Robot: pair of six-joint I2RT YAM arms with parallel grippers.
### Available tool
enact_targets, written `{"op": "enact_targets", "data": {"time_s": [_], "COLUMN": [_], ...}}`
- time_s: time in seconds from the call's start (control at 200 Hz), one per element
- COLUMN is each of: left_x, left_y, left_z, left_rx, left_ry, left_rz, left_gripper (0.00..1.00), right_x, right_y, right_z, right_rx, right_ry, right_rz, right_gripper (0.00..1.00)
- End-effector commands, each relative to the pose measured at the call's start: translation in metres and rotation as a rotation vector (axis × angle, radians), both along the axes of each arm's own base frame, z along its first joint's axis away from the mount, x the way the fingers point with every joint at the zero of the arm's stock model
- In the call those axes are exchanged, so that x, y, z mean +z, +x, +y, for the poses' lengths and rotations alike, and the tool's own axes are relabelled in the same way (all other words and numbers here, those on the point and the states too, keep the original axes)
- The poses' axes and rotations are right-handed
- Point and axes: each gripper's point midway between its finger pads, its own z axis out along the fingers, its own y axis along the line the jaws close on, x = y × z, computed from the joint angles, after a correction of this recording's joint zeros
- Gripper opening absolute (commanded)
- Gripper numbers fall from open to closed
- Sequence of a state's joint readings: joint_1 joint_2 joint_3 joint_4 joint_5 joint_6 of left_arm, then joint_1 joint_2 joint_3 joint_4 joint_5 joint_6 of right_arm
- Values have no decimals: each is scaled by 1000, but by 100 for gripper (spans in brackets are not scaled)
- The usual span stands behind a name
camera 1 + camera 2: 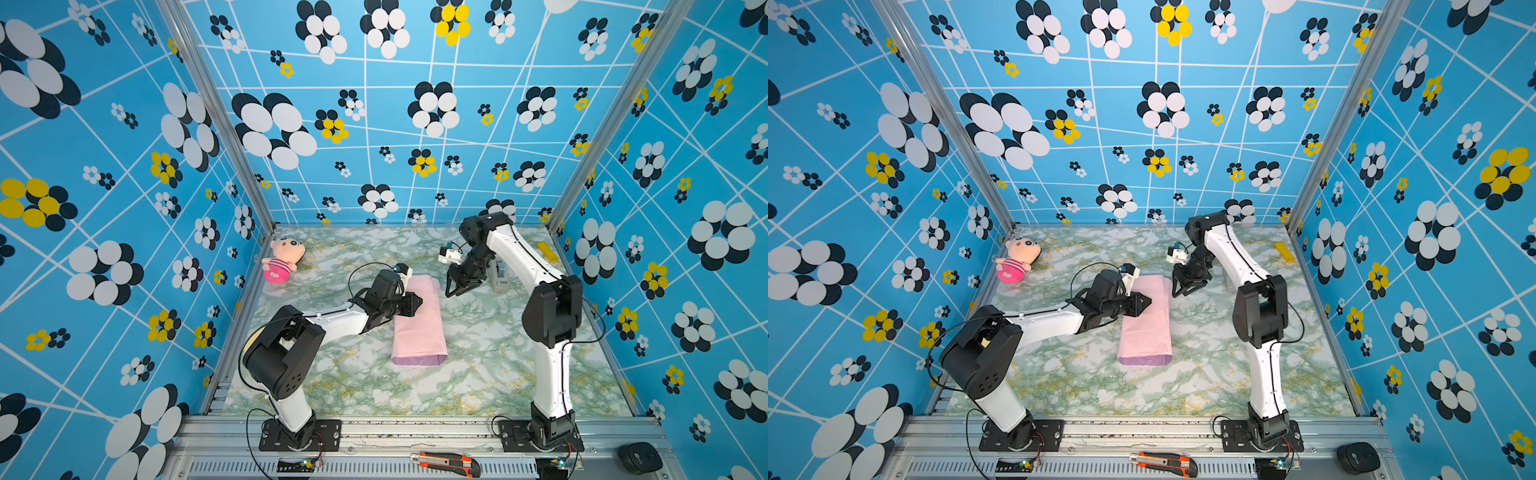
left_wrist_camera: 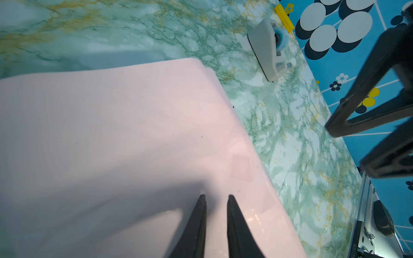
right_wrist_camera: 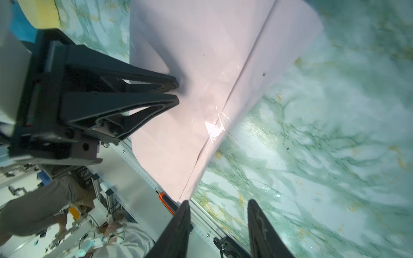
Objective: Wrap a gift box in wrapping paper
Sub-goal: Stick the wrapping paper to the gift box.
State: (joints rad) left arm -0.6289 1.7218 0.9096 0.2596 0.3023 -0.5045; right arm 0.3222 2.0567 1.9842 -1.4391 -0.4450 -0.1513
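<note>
Two claws flank the parcel. The left gripper [image 1: 421, 301], jaws drawn close with a narrow gap and nothing between them, rests its tips on top of the wrapping paper [image 1: 419, 332]. The paper is folded into a long pale-pink bundle lying crosswise under those tips, its long axis running from the back wall towards the arm bases, lilac end nearest the bases. Just off its opposite long edge hangs the right gripper [image 1: 462, 289], jaws spread and empty. Beyond that claw sits a tape dispenser [image 1: 498, 276].
</note>
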Motion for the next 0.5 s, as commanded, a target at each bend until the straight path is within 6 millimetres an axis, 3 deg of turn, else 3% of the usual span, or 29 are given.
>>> {"op": "enact_targets", "data": {"time_s": [0.0, 0.15, 0.315, 0.495], "left_x": [-80, -80, -80, -80], "left_y": [-43, -43, -42, -42], "left_z": [42, 42, 42, 41], "left_rx": [32, 34, 31, 30], "left_ry": [226, 228, 230, 227], "left_rz": [240, 241, 240, 238], "left_gripper": [21, 21, 21, 21], "right_x": [13, 17, -5, -38], "right_y": [14, 18, 6, -3], "right_z": [3, 17, 33, 38], "right_rx": [-215, -463, -615, -643], "right_ry": [30, 112, 108, 18], "right_rz": [-91, -145, -83, -36], "right_gripper": [47, 53, 60, 60]}}
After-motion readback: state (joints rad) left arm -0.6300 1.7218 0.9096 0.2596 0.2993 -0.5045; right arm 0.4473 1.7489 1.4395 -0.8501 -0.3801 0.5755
